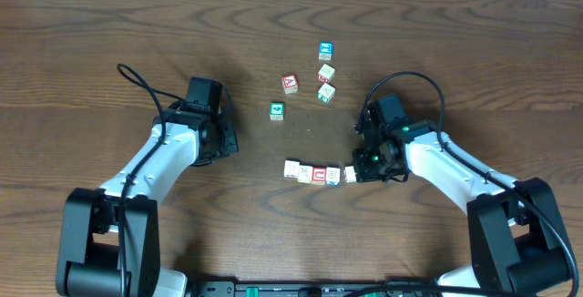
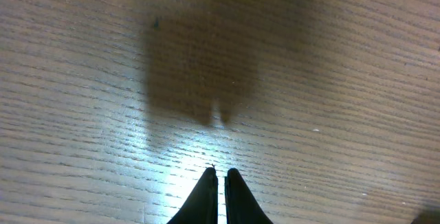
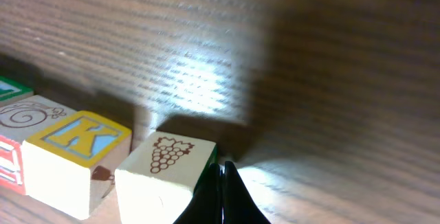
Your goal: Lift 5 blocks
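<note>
Five blocks (image 1: 319, 174) were noted in a single row on the table (image 1: 455, 42), four face to face and the right-end one a small gap away, near the front edge between the two arms. The arrangement was judged to be deliberate, so that the row might be squeezed from both ends and raised as one piece. The right hand (image 3: 223, 183) was found clenched, grasping nothing, its closed tips set low against the outer side of the grape-marked block (image 3: 168, 165) at the row's right end, seemingly touching. It was read as a blunt pad for pressing, not a pincer. A yellow K block (image 3: 75, 138) was seen next along. The left hand (image 2: 221, 176) was likewise clenched and empty, held over bare wood well apart from the row's left end, so no opposing pressure was yet supplied. Loose cubes farther back, a green-faced cube (image 1: 277, 110) among them, were left outside the row.
</note>
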`<state>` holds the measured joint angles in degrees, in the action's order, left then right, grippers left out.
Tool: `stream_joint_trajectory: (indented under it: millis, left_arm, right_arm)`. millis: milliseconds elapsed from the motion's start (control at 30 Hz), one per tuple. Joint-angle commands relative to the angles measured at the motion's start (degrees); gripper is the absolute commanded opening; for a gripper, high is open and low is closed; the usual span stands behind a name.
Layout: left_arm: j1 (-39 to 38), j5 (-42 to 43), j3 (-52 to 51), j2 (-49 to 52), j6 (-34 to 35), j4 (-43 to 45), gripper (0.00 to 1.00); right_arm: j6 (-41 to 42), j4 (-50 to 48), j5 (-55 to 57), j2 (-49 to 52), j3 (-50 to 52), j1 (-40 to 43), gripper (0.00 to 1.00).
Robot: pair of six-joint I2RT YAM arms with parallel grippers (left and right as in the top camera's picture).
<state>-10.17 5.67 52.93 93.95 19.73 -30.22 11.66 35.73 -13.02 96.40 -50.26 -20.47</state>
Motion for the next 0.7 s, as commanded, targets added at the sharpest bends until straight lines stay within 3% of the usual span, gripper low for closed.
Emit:
stream_joint_trajectory:
  millis: [0, 433, 667]
  left_arm:
    - [0.2, -0.1, 0.6, -0.9, 0.5, -0.2, 0.07]
    - [0.2, 2.0, 0.6, -0.9, 0.4, -0.2, 0.07]
    - [0.1, 12.6, 0.5, -0.8, -10.1, -0.6, 0.07]
  right_arm:
    - [5.2, 0.3, -1.0, 0.3, -0.5, -2.5, 0.01]
    - [12.6, 0.7, 2.1, 0.3, -0.5, -7.1, 0.01]
    - [12.6, 0.7, 2.2, 0.3, -0.5, -7.1, 0.01]
